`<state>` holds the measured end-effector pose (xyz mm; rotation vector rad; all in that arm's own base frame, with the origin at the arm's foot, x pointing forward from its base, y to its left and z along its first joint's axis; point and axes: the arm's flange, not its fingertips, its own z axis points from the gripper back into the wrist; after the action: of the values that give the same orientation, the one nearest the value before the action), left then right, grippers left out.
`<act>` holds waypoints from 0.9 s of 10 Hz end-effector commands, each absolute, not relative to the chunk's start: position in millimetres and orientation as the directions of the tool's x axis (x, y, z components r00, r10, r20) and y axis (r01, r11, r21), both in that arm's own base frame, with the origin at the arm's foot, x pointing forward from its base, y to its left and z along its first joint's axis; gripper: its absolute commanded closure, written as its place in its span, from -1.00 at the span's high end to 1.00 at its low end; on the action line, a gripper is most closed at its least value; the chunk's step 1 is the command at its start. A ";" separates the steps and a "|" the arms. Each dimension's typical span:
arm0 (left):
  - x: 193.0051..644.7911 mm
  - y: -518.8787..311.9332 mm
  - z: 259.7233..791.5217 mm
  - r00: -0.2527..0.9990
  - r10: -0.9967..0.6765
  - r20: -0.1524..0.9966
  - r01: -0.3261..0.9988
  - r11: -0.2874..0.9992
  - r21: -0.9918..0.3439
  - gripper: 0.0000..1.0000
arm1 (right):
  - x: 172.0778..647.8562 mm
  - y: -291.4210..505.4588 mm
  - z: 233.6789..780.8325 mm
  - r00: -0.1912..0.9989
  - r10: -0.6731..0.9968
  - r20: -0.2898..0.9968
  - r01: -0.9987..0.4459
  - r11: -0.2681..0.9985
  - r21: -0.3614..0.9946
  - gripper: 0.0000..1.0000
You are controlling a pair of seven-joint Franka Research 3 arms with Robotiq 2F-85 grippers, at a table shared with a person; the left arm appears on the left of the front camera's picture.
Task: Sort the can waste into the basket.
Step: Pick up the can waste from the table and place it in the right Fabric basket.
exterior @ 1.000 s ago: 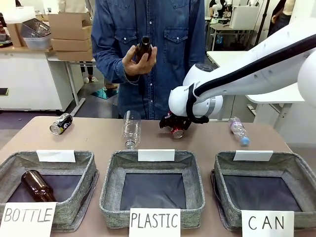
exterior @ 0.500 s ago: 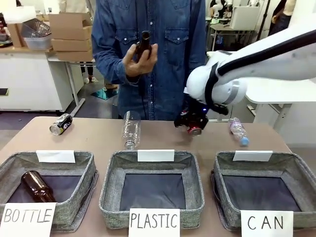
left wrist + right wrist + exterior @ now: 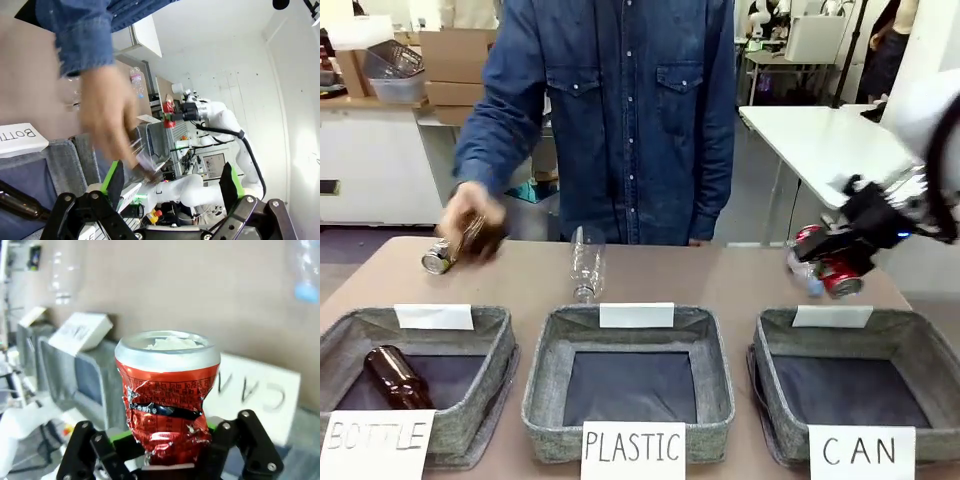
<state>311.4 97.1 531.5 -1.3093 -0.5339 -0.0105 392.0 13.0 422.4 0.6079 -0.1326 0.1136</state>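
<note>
No can is in yet, the right gripper (image 3: 840, 268) squeezes the red can (image 3: 842, 278) in the air by the empty CAN basket (image 3: 920, 345), the dark can (image 3: 438, 258) lies on the table (image 3: 720, 280), and the left gripper (image 3: 171, 177) is open.

A pale brown table (image 3: 720, 280) stands in front. Behind it, at the left, a white cabinet (image 3: 380, 170) carries stacked cardboard boxes (image 3: 450, 60) and a wire crate (image 3: 392, 55). At the right is a white table (image 3: 820, 130) on thin legs. The floor (image 3: 370, 243) is dark grey, the wall (image 3: 220, 60) white, the light bright and even.
</note>
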 end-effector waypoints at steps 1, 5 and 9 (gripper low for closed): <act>312.0 96.2 531.4 0.869 0.294 0.398 0.328 0.258 -0.909 1.00 | 315.0 3.9 441.1 0.978 0.096 0.184 -0.186 0.802 0.567 -1.00; 312.0 96.2 531.4 0.869 0.294 0.398 0.328 0.258 -0.909 1.00 | 236.6 17.9 427.9 0.967 0.252 0.039 -0.232 0.805 0.546 -1.00; 312.0 96.2 531.4 0.869 0.294 0.398 0.328 0.258 -0.909 1.00 | 231.6 18.8 410.5 0.951 0.309 0.003 -0.267 0.815 0.514 -1.00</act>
<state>311.6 97.1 531.0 -1.3091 -0.5336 -0.0105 276.6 10.0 462.3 0.5590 0.0828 0.2907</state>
